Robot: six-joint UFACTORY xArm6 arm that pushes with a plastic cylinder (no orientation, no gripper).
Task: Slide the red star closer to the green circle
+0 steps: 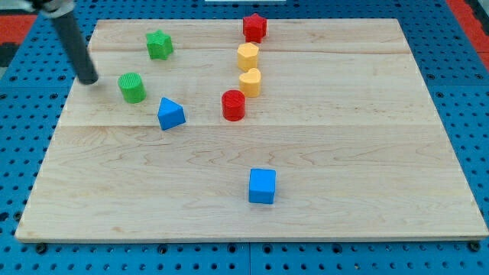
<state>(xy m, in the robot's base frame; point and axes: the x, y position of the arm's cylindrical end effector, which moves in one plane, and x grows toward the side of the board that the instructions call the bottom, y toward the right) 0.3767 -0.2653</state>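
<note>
The red star (254,27) sits near the view's top, a little right of centre. The green circle (132,87) stands at the left of the wooden board (367,153). My tip (89,79) is at the board's left edge, just left of the green circle and not touching it. It is far to the left of the red star.
A green star (159,44) lies above the green circle. A blue triangle (170,114) is to the circle's lower right. A yellow hexagon (247,56), a yellow block (250,82) and a red cylinder (233,105) line up below the red star. A blue cube (262,186) is lower down.
</note>
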